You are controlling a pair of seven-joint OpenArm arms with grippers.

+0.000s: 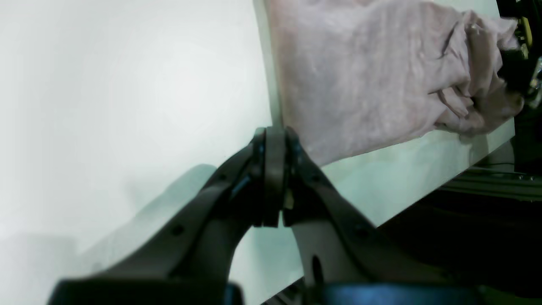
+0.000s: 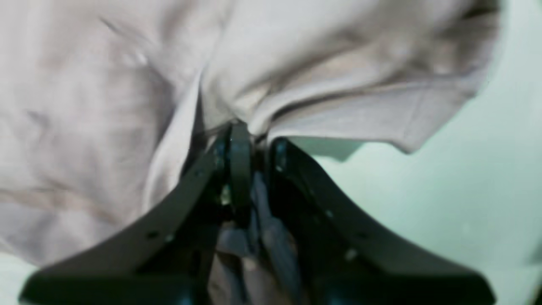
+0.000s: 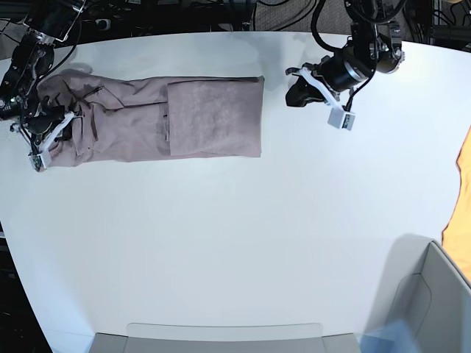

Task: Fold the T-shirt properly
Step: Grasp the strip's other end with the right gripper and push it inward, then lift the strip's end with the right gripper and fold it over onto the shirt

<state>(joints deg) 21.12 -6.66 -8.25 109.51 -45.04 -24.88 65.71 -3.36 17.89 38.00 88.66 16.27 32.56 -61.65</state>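
The dusty mauve T-shirt (image 3: 184, 118) lies on the white table (image 3: 235, 243) at the back left, folded into a long band, with a squarer flap (image 3: 217, 110) on top at its right end. My right gripper (image 3: 59, 123) is at the shirt's bunched left end. In the right wrist view this gripper (image 2: 252, 133) is shut on a pinch of the T-shirt (image 2: 127, 106). My left gripper (image 3: 294, 94) hovers just right of the shirt's right edge. In the left wrist view the left gripper (image 1: 275, 133) is shut and empty, with the T-shirt (image 1: 360, 72) beyond it.
A bright orange cloth (image 3: 462, 198) hangs at the table's right edge. A grey bin (image 3: 430, 301) stands at the front right corner and a grey tray edge (image 3: 221, 334) runs along the front. Cables and dark gear lie behind the table's back edge.
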